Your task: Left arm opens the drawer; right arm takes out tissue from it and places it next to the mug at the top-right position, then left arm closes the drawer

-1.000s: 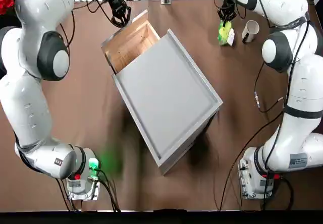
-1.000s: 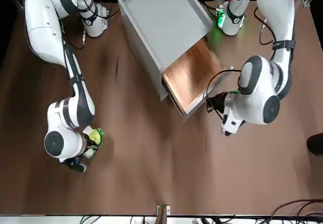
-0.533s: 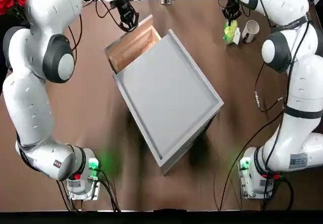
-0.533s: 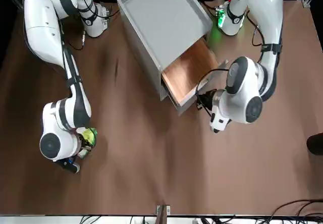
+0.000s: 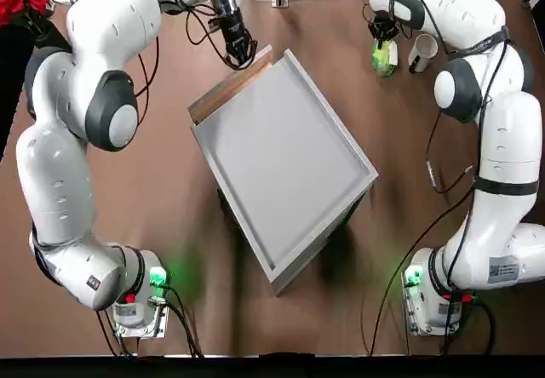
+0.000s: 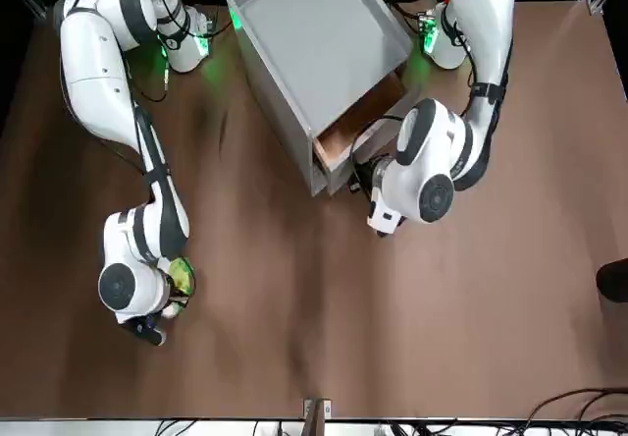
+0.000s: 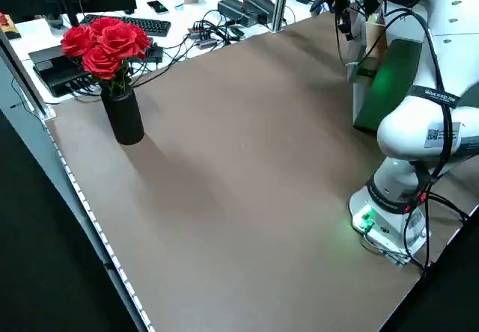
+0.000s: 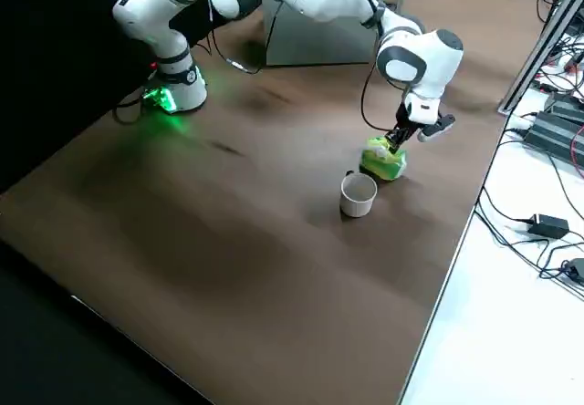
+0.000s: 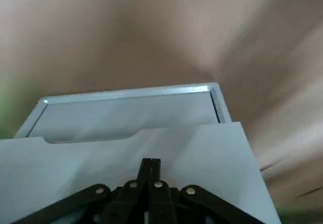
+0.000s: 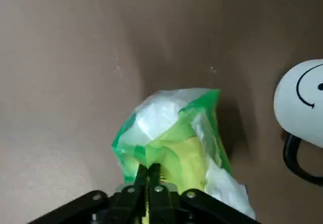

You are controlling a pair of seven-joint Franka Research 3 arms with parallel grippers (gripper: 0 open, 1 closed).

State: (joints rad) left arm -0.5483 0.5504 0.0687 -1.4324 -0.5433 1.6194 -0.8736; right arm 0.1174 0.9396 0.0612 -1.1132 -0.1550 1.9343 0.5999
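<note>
The drawer (image 5: pixel 228 88) is now nearly shut: only a narrow strip of its wooden floor shows beyond the grey cabinet (image 5: pixel 281 161), where 1 second ago a broad open box stood out. The left hand (image 5: pixel 241 53) has pushed in with it and sits against the grey front panel; in its wrist view the 2 fingers (image 9: pixel 150 169) are closed together, tips pressed to the panel, holding nothing. So the closing step is well along, though I judge a last short push remains.

The tissue (image 5: pixel 383 55), a green and yellow packet, lies on the bench (image 5: pixel 170 182) just beside the white mug (image 5: pixel 422 51), at the top-right of the overhead picture. It has shifted slightly toward the mug in that second. The right hand (image 10: pixel 150 176) is clenched on the packet's near edge, fingers pinched tight on the wrapper, so the placing looks reached but not let go.

Room is generous. The cabinet sits skewed in the middle of the bench, its drawer end well apart from the tissue and mug, so the 2 arms should not cross. The packet lies near the far bench edge, where cables and gear crowd just beyond. A vase of red roses (image 7: pixel 108 48) stands at the far left corner, well apart from everything.
</note>
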